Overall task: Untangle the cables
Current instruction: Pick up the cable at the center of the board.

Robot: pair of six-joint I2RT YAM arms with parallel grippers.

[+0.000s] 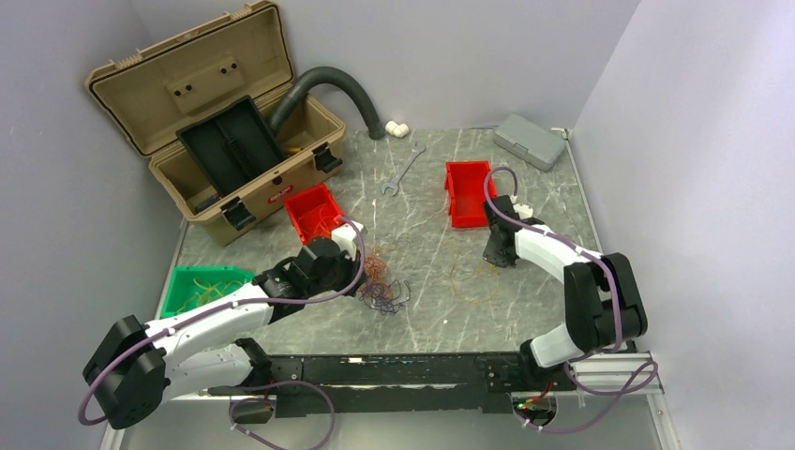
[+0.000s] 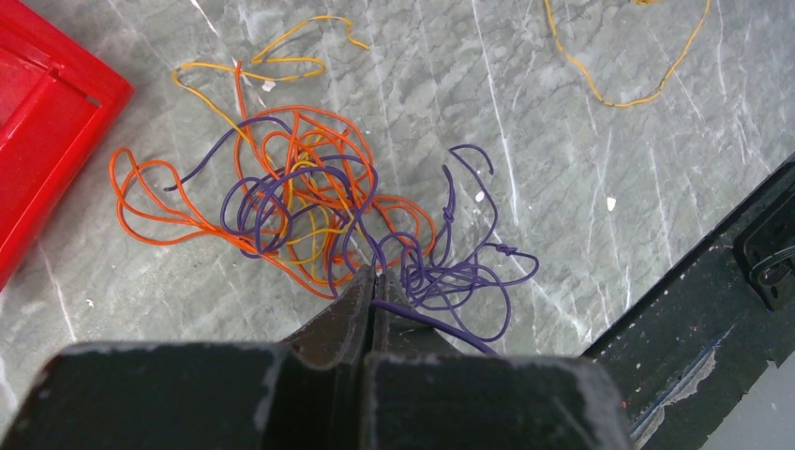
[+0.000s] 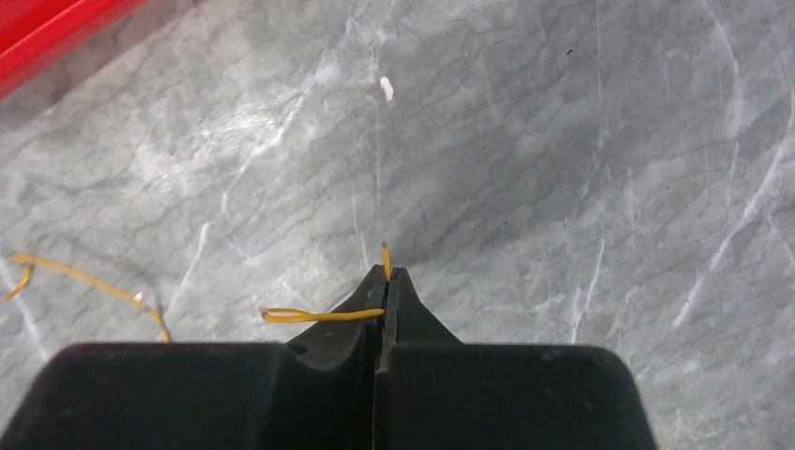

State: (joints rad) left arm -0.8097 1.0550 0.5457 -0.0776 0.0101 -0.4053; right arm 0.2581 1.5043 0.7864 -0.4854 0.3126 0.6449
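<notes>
Overhead, both wrists hide their fingertips from me, so I rely on the wrist views. My left tool is clenched on a purple strand at the near edge of the cables, an orange, yellow and purple knot lying on the bench just ahead of it. My right tool pinches a thin yellow wire that trails left, partly hidden.

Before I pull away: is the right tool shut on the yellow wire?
Shut: right tool shows no gap, yellow wire pinched at its tip.
</notes>
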